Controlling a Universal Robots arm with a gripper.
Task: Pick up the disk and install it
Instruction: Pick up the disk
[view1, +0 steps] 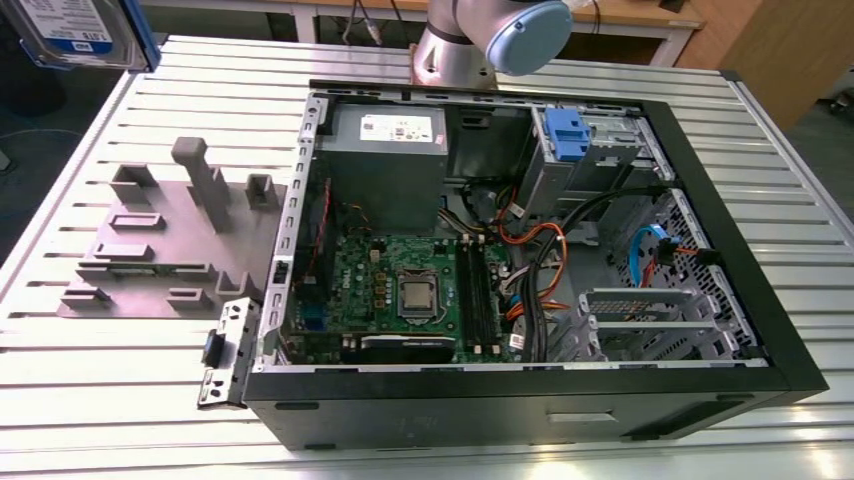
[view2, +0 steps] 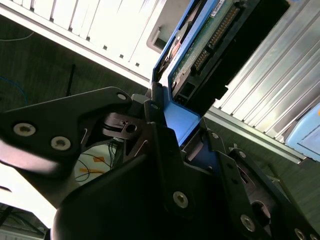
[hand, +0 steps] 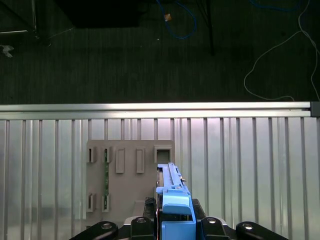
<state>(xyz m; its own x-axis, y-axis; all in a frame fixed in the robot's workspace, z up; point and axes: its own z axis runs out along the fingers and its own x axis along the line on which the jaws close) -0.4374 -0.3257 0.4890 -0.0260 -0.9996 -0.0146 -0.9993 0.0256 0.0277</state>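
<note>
In the exterior view, the disk (view1: 78, 34) hangs in the upper corner on the exterior view's left. It is clear of the slatted metal table (view1: 801, 130) and well apart from the open computer case (view1: 727, 215), which lies on its side with the motherboard exposed. Between the disk and the case, a grey fixture plate (view1: 147, 262) with upright slots rests on the table. Inside the case, a small blue bracket (view1: 567, 135) sits in a bay at the far corner, and a bare metal cage (view1: 651, 322) sits nearer the camera. In the second wrist view, the gripper (view2: 172, 120) has its black fingers (view2: 155, 117) pressed against the blue carrier frame of the disk (view2: 210, 45). The disk's connector edge points away from the wrist, so the gripper reads as clamped on the disk. In the first wrist view, the disk (hand: 172, 197) stands edge-on between the gripper's (hand: 175, 222) linkages. It hangs above the table (hand: 250, 165), with the fixture plate (hand: 125, 172) beneath it and dark floor (hand: 150, 60) beyond the table's edge. The pick-up therefore looks done, and the carry toward the case is the step in hand, with the install not yet begun. Installing would call for bringing the disk across to the case and squaring its carrier with a bay's rails. Which bay is meant cannot be told. The loose orange and black cables near the bays look like something that could snag the disk.
</note>
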